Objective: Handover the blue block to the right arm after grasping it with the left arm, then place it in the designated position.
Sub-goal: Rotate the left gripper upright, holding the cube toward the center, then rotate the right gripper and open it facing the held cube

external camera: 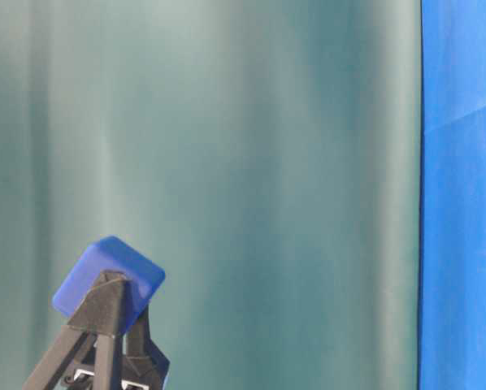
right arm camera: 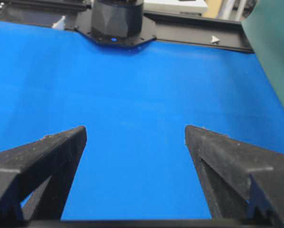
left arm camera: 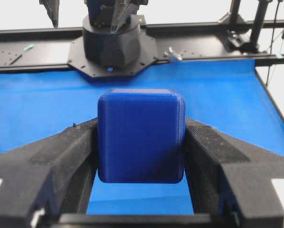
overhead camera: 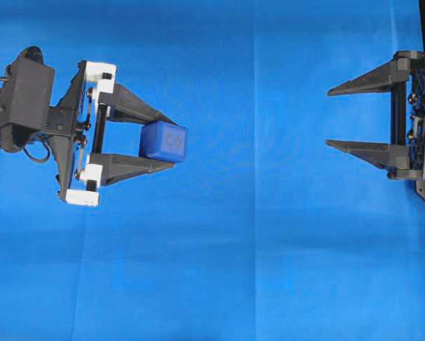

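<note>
The blue block (overhead camera: 164,141) is a small navy cube with rounded edges, pinched between the two black fingers of my left gripper (overhead camera: 165,139), which has white end blocks on its rail. In the left wrist view the block (left arm camera: 141,135) fills the gap between the fingers and hangs above the cloth. At table level the block (external camera: 109,280) sits tilted on the finger ends. Far across at the right edge, my right gripper (overhead camera: 329,117) stands open with only blue cloth between its fingers (right arm camera: 66,142). The two grippers point toward each other, well apart.
Bright blue cloth (overhead camera: 255,241) covers the table. The right arm's black base (left arm camera: 112,45) sits on a black frame beyond the cloth's far edge. A teal-green curtain (external camera: 227,162) hangs behind at table level.
</note>
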You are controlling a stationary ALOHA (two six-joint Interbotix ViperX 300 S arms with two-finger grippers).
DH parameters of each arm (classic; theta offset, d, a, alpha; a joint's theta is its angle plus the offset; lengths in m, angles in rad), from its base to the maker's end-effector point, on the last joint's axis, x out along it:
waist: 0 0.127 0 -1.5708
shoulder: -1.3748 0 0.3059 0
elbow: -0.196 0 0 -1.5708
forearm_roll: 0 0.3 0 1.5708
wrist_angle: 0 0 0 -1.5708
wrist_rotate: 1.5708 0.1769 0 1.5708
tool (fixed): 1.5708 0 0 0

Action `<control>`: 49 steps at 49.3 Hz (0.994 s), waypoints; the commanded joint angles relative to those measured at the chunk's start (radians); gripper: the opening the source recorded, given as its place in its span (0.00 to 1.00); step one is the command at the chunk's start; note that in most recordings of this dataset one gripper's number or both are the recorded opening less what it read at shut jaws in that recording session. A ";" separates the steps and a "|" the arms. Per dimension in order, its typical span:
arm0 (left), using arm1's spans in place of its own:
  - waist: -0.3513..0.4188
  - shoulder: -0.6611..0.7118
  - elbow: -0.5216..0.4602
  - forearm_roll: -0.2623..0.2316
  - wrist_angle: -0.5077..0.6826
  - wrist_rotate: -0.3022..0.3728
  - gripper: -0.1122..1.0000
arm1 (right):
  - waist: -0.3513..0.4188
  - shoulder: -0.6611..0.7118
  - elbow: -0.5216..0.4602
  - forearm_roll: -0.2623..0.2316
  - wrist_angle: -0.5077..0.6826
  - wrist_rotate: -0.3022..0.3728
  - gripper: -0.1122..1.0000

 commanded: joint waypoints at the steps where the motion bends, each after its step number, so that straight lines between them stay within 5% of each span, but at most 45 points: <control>1: 0.002 -0.015 -0.011 -0.002 -0.014 0.003 0.51 | -0.002 0.005 -0.028 0.003 -0.011 0.002 0.97; 31: 0.003 -0.015 -0.011 -0.006 -0.014 0.000 0.51 | -0.003 0.005 -0.035 -0.011 -0.002 -0.011 0.97; 49: 0.003 -0.017 -0.009 -0.006 -0.014 -0.002 0.51 | -0.002 -0.006 -0.087 -0.249 0.052 -0.147 0.94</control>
